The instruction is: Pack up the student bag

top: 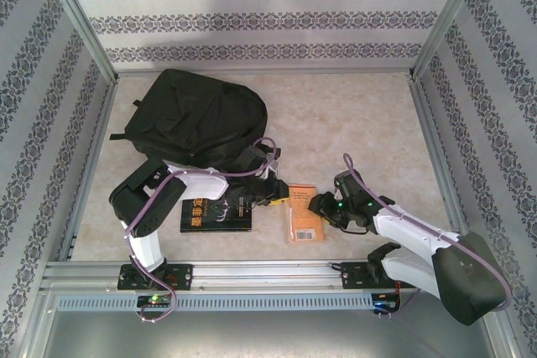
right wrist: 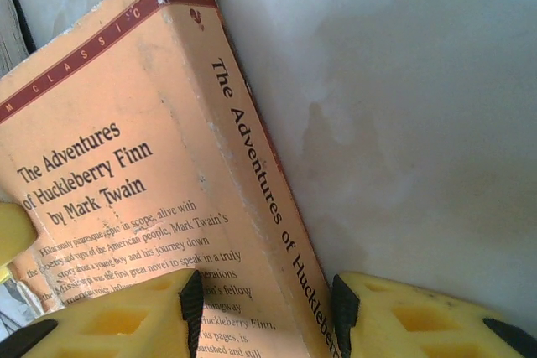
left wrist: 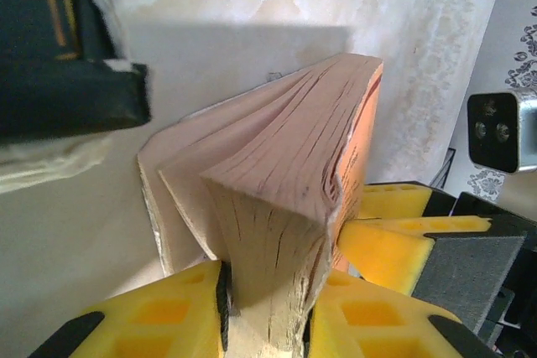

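The left gripper (left wrist: 267, 329) is clamped on the fore-edge of the paperback (left wrist: 294, 165). Its yellow pads squeeze the page block so that the leaves bow and fan above them, and a few lower leaves sag away towards the table (top: 361, 123). Opposite it, the right gripper (right wrist: 267, 312) straddles the spine of the same book, one pad on the back-cover side and one on the far side of the spine. The pads sit very close, but I cannot tell whether they are pressing.

This opposed hold looks deliberate. A thin, floppy book lying flat offers little to pinch, so taking the page edge and the spine at once probably lets the pair tip it up and keep it from splaying open in transit.

Just to the left of the left gripper, touching neither jaw, a black book (top: 216, 214) lies flat.

The left forearm runs leftward from its gripper to a raised elbow above the base, with the wrist turned in so the fingers point towards the right arm. The right forearm slopes back to the right and towards the near edge, down to its shoulder, with the wrist bent low over the table.

The student bag (top: 197, 119) lies beyond the left gripper and to its left, close behind that forearm. I cannot make out an opening on it, so I judge that packing has barely started.
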You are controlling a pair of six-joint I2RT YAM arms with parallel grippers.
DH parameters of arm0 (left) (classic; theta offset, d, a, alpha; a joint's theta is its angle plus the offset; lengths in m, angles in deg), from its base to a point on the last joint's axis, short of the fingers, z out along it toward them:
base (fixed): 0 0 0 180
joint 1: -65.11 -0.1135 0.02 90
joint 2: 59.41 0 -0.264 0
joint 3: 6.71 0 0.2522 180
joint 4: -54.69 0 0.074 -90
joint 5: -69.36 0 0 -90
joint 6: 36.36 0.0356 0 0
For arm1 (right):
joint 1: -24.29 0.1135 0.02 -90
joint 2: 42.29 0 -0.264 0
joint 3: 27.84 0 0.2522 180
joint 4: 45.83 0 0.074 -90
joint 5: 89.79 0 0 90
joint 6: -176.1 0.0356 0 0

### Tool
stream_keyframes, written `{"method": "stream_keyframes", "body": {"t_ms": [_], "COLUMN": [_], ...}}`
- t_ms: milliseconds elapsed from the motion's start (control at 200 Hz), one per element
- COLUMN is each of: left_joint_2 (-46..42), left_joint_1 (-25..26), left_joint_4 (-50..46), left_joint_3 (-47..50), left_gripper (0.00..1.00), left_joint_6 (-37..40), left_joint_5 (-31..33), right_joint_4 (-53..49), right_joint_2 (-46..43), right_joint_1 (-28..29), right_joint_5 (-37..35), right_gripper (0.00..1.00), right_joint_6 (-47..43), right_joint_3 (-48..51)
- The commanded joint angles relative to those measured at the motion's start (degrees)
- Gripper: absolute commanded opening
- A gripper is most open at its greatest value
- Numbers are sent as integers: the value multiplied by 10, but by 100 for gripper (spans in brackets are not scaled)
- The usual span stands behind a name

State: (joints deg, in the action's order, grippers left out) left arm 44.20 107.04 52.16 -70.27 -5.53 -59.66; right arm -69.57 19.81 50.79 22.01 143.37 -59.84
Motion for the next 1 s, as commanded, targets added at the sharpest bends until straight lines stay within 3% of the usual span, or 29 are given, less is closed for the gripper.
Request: {"method": "stream_keyframes", "body": {"t_ms": [0,85,240,510,545,595,809,994], "left_joint_2": [5,-4,-36,-127,-143,-167,-260,-283], "left_joint_1": [20,20,18,4,2,0,-13,-14], "left_joint_4": [-13,-33,-73,-79,-71,-66,-75,-63], "left_joint_3": [-42,-46,-55,-47,-43,-38,-27,-30], "left_gripper": [30,15,0,0,0,0,0,0], "left_joint_6": [27,41,73,88,84,82,74,65], "left_joint_5": [-24,-13,0,-6,-10,-12,-11,-23], "right_joint_4": [66,36,-43,-134,-138,-139,14,115], "right_joint_2": [35,22,-46,-179,-196,-218,-322,-334], "right_joint_1": [20,20,16,-15,-18,-26,-44,-41], "right_joint_5": [37,23,-15,-21,-17,-1,161,229], "right_gripper": [46,47,51,80,91,98,97,84], "right_joint_6": [-4,-13,-32,-83,-82,-88,-59,-7], "right_joint_3": [12,3,-11,-58,-59,-61,-36,-39]}}
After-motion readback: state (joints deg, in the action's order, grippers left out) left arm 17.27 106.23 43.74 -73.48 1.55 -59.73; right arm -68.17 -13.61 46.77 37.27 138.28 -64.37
